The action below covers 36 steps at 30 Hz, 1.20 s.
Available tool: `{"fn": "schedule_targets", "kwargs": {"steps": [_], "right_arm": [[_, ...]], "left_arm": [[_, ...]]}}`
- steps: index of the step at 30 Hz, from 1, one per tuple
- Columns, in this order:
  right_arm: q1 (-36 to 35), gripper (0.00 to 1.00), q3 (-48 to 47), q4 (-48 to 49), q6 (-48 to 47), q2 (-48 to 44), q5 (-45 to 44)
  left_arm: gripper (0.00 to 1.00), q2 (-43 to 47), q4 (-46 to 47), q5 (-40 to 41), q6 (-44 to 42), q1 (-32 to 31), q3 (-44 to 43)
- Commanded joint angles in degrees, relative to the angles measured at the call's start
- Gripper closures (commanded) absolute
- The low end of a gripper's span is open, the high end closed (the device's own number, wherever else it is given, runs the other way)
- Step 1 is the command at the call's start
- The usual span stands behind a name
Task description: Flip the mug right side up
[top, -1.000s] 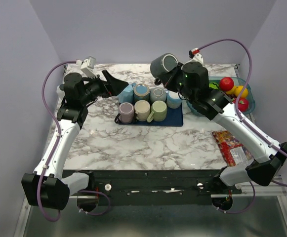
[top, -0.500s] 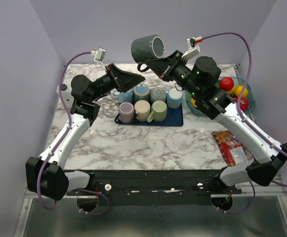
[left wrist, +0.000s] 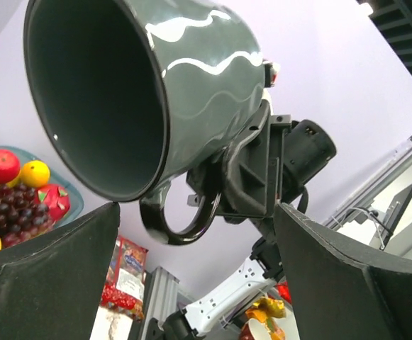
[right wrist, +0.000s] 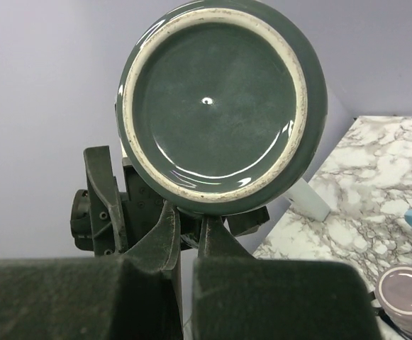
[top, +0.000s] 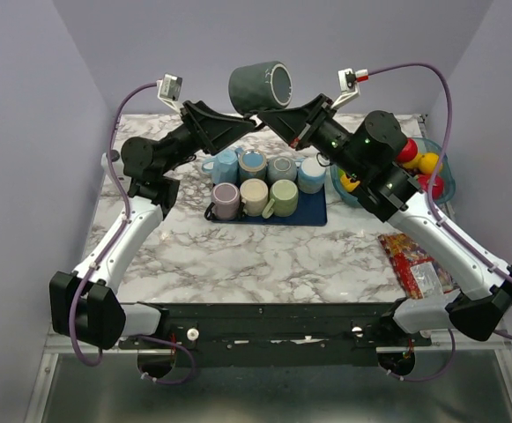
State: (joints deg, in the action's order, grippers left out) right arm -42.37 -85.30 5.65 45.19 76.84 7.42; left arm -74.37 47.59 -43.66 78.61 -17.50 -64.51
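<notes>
A dark green mug (top: 257, 86) is held high above the table, lying on its side. Its base faces my right arm and its mouth faces my left arm. My right gripper (top: 275, 115) is shut on the mug's handle from below. In the right wrist view the mug's ringed base (right wrist: 220, 106) fills the top, above the gripper (right wrist: 190, 221). My left gripper (top: 248, 125) is open just under the mug. In the left wrist view the mug's mouth (left wrist: 92, 92) and handle (left wrist: 164, 225) hang above the gripper (left wrist: 195, 237), whose fingers (left wrist: 49, 269) stand wide apart.
A blue tray (top: 313, 216) on the marble table (top: 238, 256) holds several pastel mugs. A fruit bowl (top: 442, 172) stands at the right and a red snack packet (top: 414, 264) lies in front of it. Purple walls enclose the back and sides.
My right arm has lifted the mug higher and to the left and turned it. My left arm has risen from the tray's left side to just under the mug.
</notes>
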Motion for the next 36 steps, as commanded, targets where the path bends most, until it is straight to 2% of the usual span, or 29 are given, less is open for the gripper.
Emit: {"fn": "schedule_targets", "kwargs": {"steps": [1, 7, 8, 10, 11, 12, 16, 19, 20, 22, 24, 25, 27, 29, 30, 31, 34, 36], "right_arm": [[0.27, 0.99, 0.83, 10.08, -1.51, -2.57, 3.82], [0.27, 0.99, 2.76, 12.80, -1.59, -3.27, 5.32], [0.27, 0.99, 3.81, 14.03, -1.68, -3.36, 5.41], [0.27, 0.99, 4.43, 14.74, -1.86, -3.36, 5.59], [0.18, 0.99, 4.79, 15.26, -2.12, -3.36, 5.76], [0.18, 0.99, 5.05, 15.44, -2.21, -3.27, 5.85], [0.27, 0.99, 6.89, 17.90, -3.00, -3.45, 7.34], [0.27, 0.99, 7.69, 18.52, -4.05, -3.71, 8.84], [0.27, 0.99, 7.78, 18.35, -4.49, -3.71, 9.19], [0.27, 0.99, 7.69, 16.86, -4.76, -3.71, 8.75], [0.36, 0.99, 7.34, 14.48, -5.72, -3.45, 7.96], [0.27, 0.95, 7.16, 13.69, -6.16, -3.45, 7.79], [0.27, 0.75, 7.42, 11.93, -7.22, -3.45, 6.03], [0.36, 0.48, 7.51, 9.49, -8.79, -3.54, 3.50], [0.27, 0.37, 7.43, 8.51, -9.32, -3.54, 2.70], [0.18, 0.21, 7.34, 7.11, -9.76, -3.45, 1.38], [0.27, 0.02, 7.95, 2.36, -10.73, -3.54, -3.54], [0.27, 0.00, 9.00, -0.46, -11.17, -3.89, -6.53]], "left_arm": [[0.07, -0.34, 3.82, 1.47, 2.25, -0.52, -2.29], [0.26, -1.57, 7.86, 1.82, 6.46, -0.78, -2.20], [0.33, -1.74, 8.39, 1.65, 6.90, -0.78, -2.11], [0.40, -2.09, 9.80, 1.65, 8.22, -0.78, -2.20], [0.47, -2.27, 10.06, 1.65, 8.49, -0.78, -2.20], [0.51, -2.19, 10.24, 1.82, 8.67, -0.78, -2.20], [0.62, -1.48, 8.49, 2.96, 6.83, -0.78, -1.94], [0.77, -0.87, 6.03, 3.23, 4.55, -0.87, -2.29], [0.89, -0.61, 5.50, 3.40, 4.01, -0.96, -2.46], [1.00, -0.08, 3.57, 3.49, 2.70, -0.96, -2.72], [1.00, 0.54, 1.12, 4.28, 0.50, -0.96, -2.55], [1.00, 1.24, -0.47, 4.63, -0.72, -0.96, -2.64], [1.00, 2.12, -7.46, 6.21, -5.64, -0.96, -3.42], [1.00, 3.52, -13.11, 7.62, -10.03, -0.96, -4.48], [1.00, 3.96, -19.49, 8.41, -14.84, -0.96, -5.88], [1.00, 4.58, -22.95, 10.33, -17.15, -0.96, -6.67], [1.00, 5.28, -35.17, 14.72, -26.38, -0.96, -10.28], [1.00, 5.37, -44.37, 17.63, -31.56, -0.87, -13.25]]}}
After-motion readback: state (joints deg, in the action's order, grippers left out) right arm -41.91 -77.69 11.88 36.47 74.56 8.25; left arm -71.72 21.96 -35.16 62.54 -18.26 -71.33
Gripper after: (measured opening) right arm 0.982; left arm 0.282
